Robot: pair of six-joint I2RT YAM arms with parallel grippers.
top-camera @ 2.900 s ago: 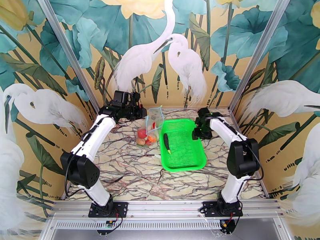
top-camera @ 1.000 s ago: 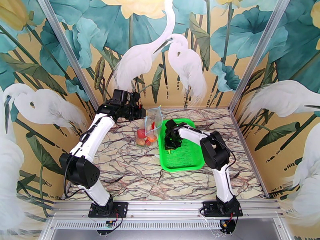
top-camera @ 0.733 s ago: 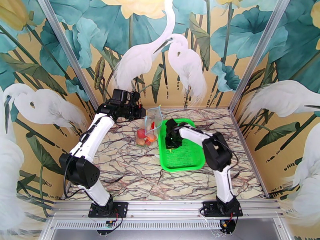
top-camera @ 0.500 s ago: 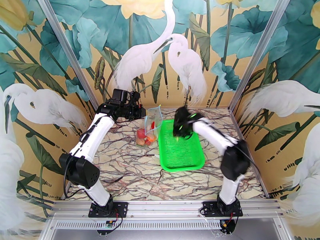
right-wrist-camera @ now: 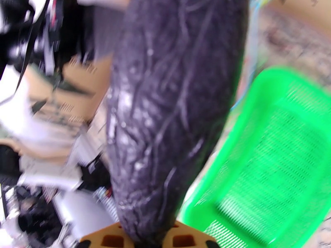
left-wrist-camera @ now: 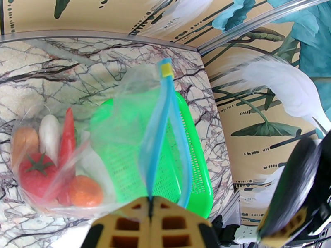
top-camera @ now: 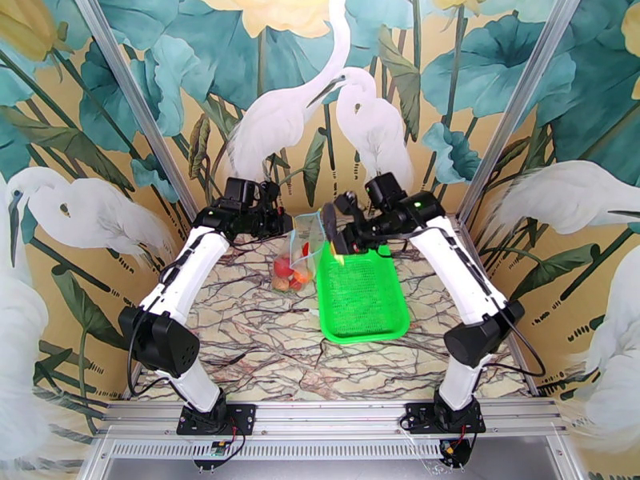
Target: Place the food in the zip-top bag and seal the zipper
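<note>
left gripper [left-wrist-camera: 151,202] pinches zipper [left-wrist-camera: 159,120]; right gripper [right-wrist-camera: 149,238] clutches eggplant [right-wrist-camera: 173,112], zip-top bag [left-wrist-camera: 120,116] mouth just ahead; other food [left-wrist-camera: 41,172] bagged, unsealed.

The left claw [left-wrist-camera: 150,204] pinches the blue zipper [left-wrist-camera: 160,120]; tomato [left-wrist-camera: 36,174], chili [left-wrist-camera: 68,137] and radish [left-wrist-camera: 49,131] lie in the zip-top bag [left-wrist-camera: 124,96].

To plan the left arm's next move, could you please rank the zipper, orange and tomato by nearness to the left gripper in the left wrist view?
1. zipper: pinched by the fingers of the left gripper, centre.
2. orange: inside the zip-top bag, lower left.
3. tomato: also bagged, farther left.
</note>
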